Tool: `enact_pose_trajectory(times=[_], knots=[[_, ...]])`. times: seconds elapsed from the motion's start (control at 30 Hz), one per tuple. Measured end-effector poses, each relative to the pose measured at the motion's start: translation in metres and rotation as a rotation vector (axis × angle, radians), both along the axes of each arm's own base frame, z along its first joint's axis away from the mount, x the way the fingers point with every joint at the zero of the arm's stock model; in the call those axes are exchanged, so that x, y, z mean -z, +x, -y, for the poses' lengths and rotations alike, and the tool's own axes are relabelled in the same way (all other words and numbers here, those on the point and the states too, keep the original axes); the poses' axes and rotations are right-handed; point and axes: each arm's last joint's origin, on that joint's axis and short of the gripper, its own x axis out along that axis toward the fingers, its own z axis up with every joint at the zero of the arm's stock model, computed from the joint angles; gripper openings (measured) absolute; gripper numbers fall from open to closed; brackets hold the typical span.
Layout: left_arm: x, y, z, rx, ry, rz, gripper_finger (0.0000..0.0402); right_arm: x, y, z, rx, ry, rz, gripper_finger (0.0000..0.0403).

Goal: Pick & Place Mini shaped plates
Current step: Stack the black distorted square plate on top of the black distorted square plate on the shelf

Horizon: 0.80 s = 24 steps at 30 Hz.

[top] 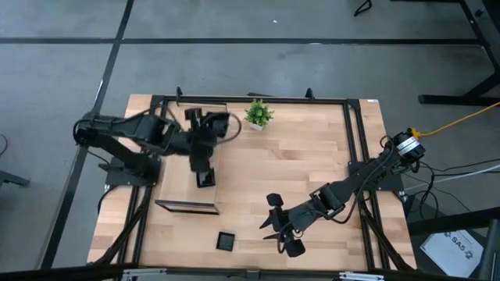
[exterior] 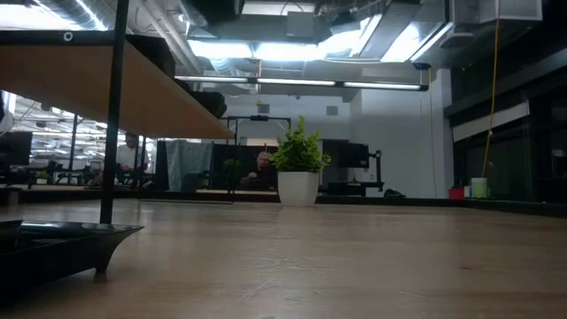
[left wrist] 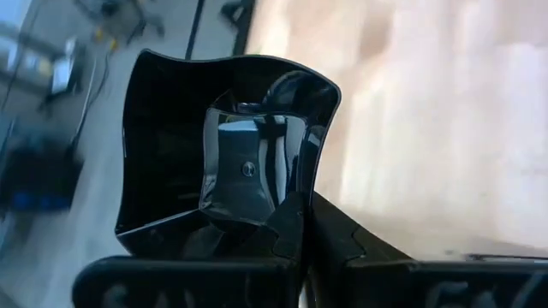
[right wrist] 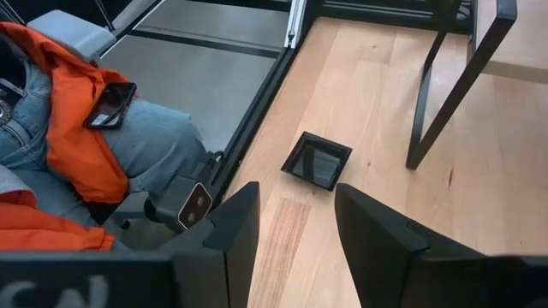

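Holding a wavy-rimmed black plate point(left wrist: 224, 154) edge-on, my left gripper point(top: 205, 178) is clamped shut on its rim, above the left-middle of the table point(top: 312, 172), right over the dark-framed stand point(top: 187, 206). In the left wrist view the fingers point(left wrist: 282, 235) pinch one wall of the dish, and the rest of it juts out ahead of them. It reads as glossy, rigid and light, so I judge it slippery under the pads and liable to chip if dropped; a pinch across the raised rim, as here, looks like the only sensible hold.

My right gripper point(top: 280, 228) hangs over the near right-middle of the table, fingers partly open with nothing between them. Ahead of it in the right wrist view a small square black plate point(right wrist: 317, 161) lies flat on the wood, just inside the table's near edge and apart from the fingers. In the high view that same plate point(top: 226, 241) sits to the left of the gripper, near but not touching. I would take it by one rim wall, since it lies flush and offers no underside.

A small potted plant point(top: 258, 114) stands at the far edge, well clear. A person's lap in jeans with an orange jacket point(right wrist: 51, 103) shows beyond the near rail.
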Motion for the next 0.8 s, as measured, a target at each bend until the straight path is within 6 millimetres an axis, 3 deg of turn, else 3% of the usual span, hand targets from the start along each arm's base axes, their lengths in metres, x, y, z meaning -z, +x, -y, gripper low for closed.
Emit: enact_pose_trajectory(times=[0.17, 0.37, 0.8], knots=[[0.005, -0.004, -0.029, -0.135, -0.031, -0.070, 0.0003, 0.000, 0.000, 0.000, -0.025, -0.041, 0.017, 0.0152], [0.010, 0.001, -0.049, -0.169, -0.076, -0.118, 0.0003, 0.000, 0.000, 0.000, -0.036, -0.059, 0.025, 0.0152], [0.044, 0.038, -0.058, -0.140, -0.091, -0.300, 0.0003, 0.000, 0.001, 0.001, -0.034, -0.058, 0.026, 0.0152]])
